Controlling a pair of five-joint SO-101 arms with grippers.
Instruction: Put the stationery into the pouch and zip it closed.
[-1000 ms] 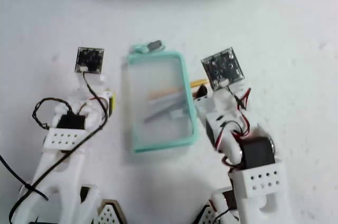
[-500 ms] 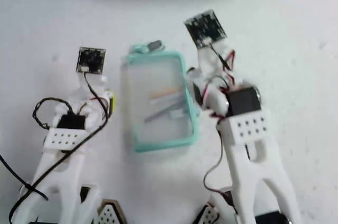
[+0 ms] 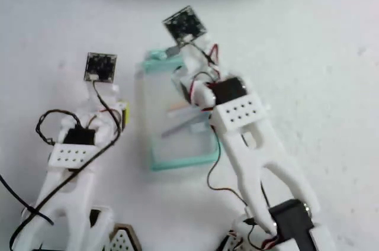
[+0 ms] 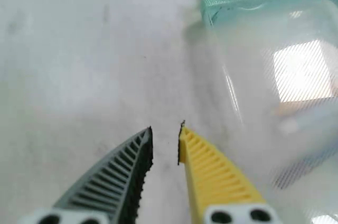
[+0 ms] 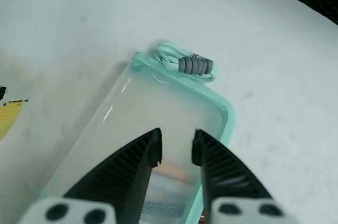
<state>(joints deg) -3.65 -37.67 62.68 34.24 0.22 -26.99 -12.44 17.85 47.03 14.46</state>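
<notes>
A clear pouch [image 3: 180, 162] with a mint-green border lies flat between the two arms. Inside it I see an orange pen [image 3: 176, 108] and a grey one [image 3: 177, 126], partly covered by the right arm [image 3: 237, 115]. A mint cord with a grey bead [image 5: 195, 65] hangs off the pouch's far end. My right gripper [image 5: 176, 138] hovers open over the far half of the pouch [image 5: 158, 108], with nothing between its black fingers. My left gripper [image 4: 166, 142] stands open just off the pouch's left edge [image 4: 211, 18], its grey and yellow fingers holding nothing.
The white table [image 3: 308, 55] runs wide on the right and far side. The left arm's yellow finger [image 5: 8, 115] shows near the pouch in the right wrist view. The arms' bases [image 3: 118, 239] stand at the near edge.
The right arm swung from the pouch's right side up and leftward, and now reaches across the pouch toward its far end. The left arm and the pouch have stayed still.
</notes>
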